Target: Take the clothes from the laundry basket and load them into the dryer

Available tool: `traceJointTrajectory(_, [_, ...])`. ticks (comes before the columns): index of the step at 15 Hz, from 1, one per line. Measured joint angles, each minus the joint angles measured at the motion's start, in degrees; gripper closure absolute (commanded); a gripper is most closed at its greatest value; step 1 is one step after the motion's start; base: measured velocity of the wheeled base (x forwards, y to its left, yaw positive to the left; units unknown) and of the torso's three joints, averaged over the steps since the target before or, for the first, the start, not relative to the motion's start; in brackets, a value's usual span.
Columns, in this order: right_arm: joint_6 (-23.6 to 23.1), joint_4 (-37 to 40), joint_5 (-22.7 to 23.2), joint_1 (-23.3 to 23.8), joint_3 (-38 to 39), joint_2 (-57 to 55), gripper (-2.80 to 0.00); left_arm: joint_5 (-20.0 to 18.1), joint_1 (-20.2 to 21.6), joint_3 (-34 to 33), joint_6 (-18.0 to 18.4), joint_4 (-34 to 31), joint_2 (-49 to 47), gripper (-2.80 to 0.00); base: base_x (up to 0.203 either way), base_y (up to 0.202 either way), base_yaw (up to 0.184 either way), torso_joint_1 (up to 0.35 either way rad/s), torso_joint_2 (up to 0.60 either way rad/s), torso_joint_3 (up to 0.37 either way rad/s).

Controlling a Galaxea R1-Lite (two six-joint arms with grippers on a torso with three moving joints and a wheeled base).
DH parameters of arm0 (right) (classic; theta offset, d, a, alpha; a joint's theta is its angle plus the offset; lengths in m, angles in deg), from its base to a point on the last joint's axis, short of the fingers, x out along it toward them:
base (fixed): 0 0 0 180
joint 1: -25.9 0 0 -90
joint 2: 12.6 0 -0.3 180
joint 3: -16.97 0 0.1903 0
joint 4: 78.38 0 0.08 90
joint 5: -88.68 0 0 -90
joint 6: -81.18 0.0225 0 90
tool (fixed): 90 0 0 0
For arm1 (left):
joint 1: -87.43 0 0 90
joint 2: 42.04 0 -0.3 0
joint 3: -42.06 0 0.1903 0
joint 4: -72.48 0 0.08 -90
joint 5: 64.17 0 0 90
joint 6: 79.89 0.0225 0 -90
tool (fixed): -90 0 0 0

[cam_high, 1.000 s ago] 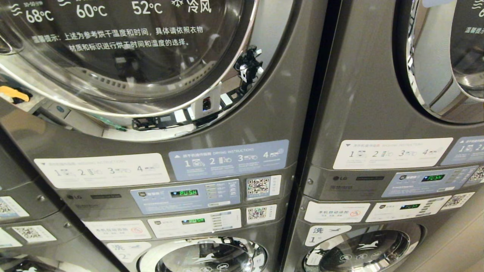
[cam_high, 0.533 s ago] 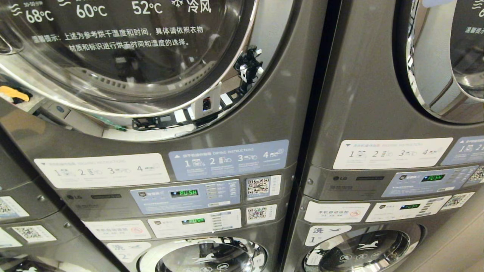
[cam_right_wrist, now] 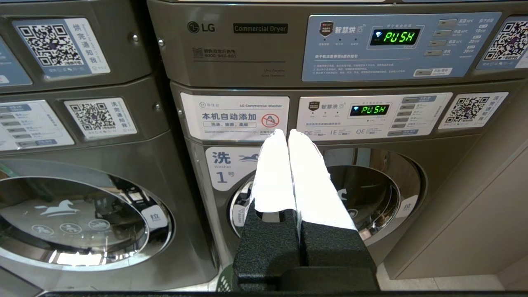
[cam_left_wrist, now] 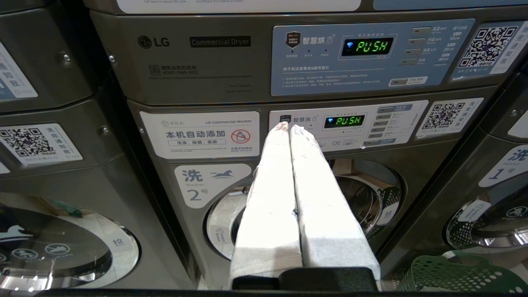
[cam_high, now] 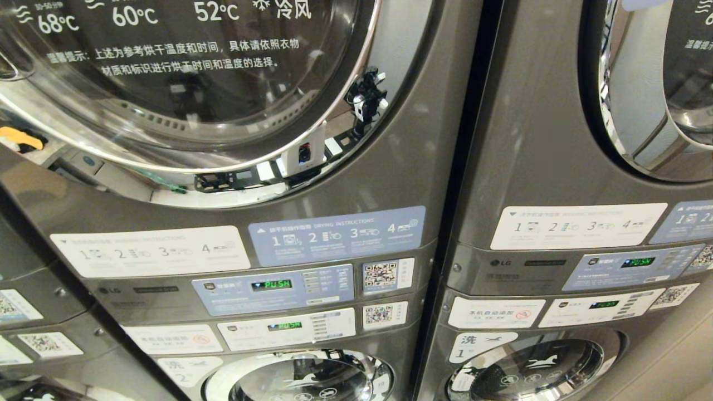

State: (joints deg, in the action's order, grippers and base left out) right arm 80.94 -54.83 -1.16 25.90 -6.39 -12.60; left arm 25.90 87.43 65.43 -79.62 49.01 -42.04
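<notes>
Facing two stacked grey laundry machines, the left gripper (cam_left_wrist: 287,126) and right gripper (cam_right_wrist: 285,132) are hanging level before the washer panels, each with white-wrapped fingers pressed together and gripping nothing. The laundry basket (cam_left_wrist: 462,274) (green, lattice-walled) is sitting on the floor below the washer door (cam_left_wrist: 363,198), near the left gripper; any clothes inside are not showing.

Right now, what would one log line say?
left gripper: shut, empty | right gripper: shut, empty | basket: by washers | dryer door: shut
</notes>
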Motion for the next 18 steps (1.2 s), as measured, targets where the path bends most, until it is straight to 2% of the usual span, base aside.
traceJointTrajectory(18, [-0.01,0.00,0.00,0.00,0.00,0.00,0.00,0.00,0.00,0.00,-0.02,0.00,0.00,0.00,0.000,0.000,0.000,0.000,0.00,0.000])
